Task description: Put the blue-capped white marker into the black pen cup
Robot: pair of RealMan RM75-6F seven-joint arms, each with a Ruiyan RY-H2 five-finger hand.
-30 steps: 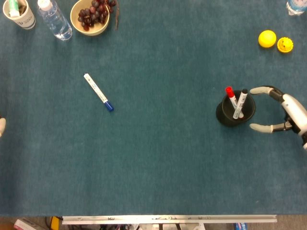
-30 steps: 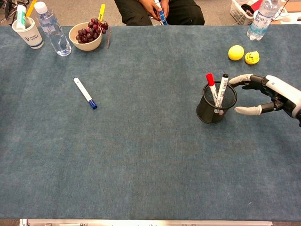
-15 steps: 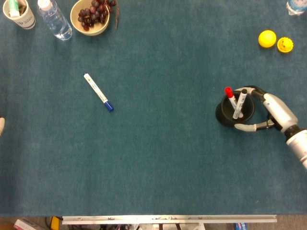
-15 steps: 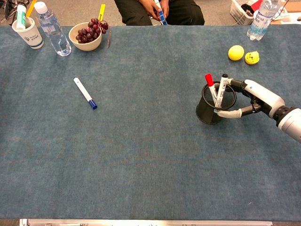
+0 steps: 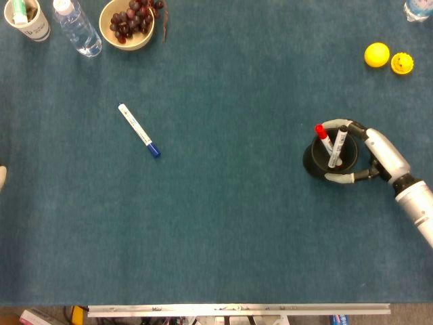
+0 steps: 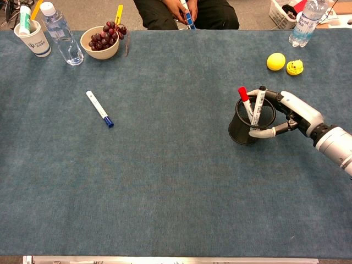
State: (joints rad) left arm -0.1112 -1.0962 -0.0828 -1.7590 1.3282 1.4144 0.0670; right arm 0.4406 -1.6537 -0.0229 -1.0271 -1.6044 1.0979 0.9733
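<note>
The blue-capped white marker [image 5: 139, 130] lies flat on the blue cloth, left of centre, cap toward the near right; the chest view shows the marker [image 6: 99, 109] too. The black pen cup [image 5: 316, 162] stands upright on the right, holding a red-capped and a black-capped marker. My right hand [image 5: 375, 152] wraps around the cup [image 6: 239, 129] from its right side, one finger curling behind the rim and the thumb across the front wall. Only a pale tip of my left hand [image 5: 2, 178] shows at the left edge, far from the marker.
A paper cup [image 5: 27, 19], a water bottle [image 5: 76, 27] and a bowl of grapes [image 5: 126, 24] stand along the far left. A yellow ball [image 5: 377, 54] and a small yellow object [image 5: 402, 63] lie far right. A person [image 6: 186, 12] sits beyond the far edge.
My right hand has moved left from beside the cup and closed its finger and thumb around it. The blue-capped marker and the left hand have not moved.
</note>
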